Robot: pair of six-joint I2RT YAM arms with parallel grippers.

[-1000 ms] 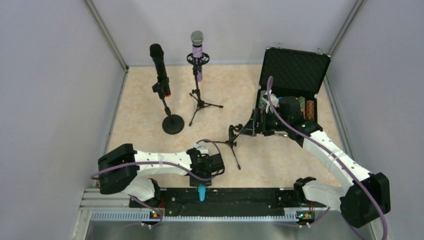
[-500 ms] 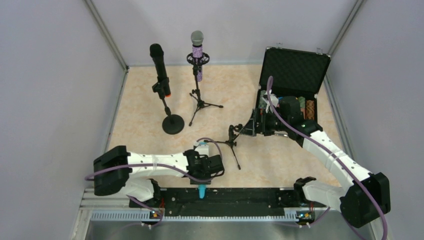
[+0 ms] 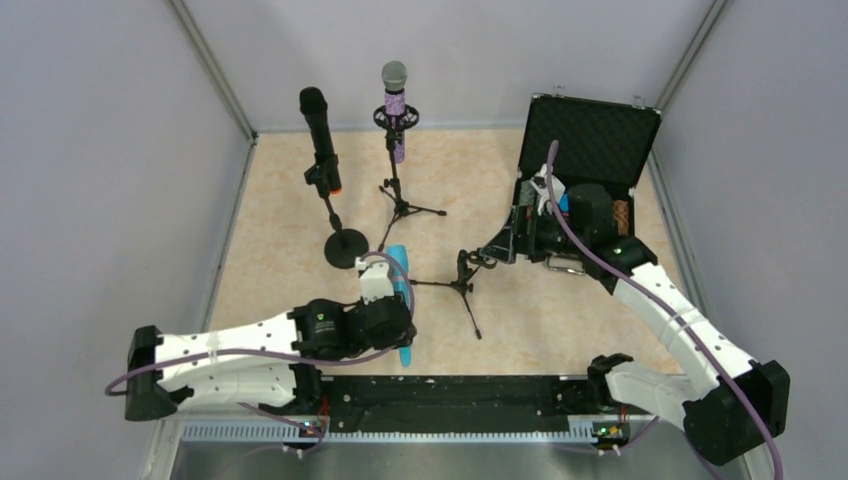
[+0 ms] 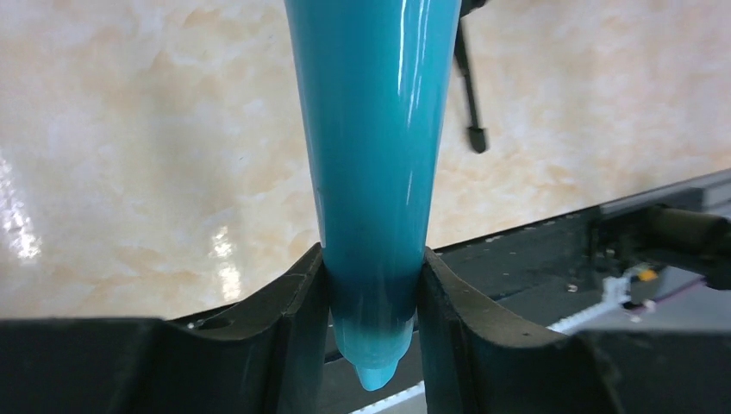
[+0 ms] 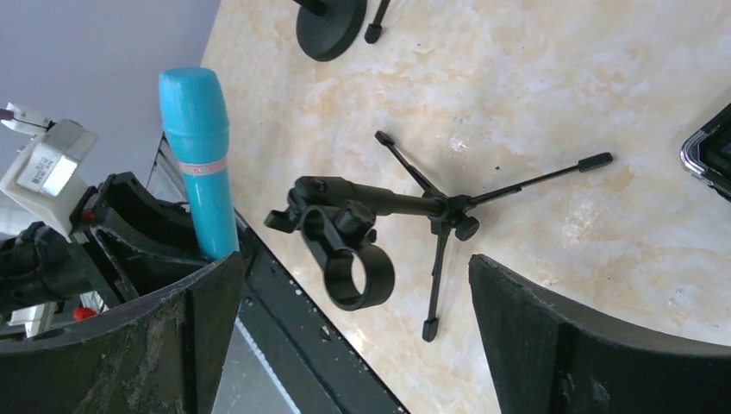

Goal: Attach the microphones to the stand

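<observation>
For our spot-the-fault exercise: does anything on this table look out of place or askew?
Nothing looks spilled or broken. Only the small tripod stand holds nothing, and the cyan microphone is off the table, clamped in the left gripper.

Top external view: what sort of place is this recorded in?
Probably a lab robot test cell, not a stage: plain grey panel walls enclose a marble-pattern tabletop, with the left arm and right arm bolted to a rail.
</observation>
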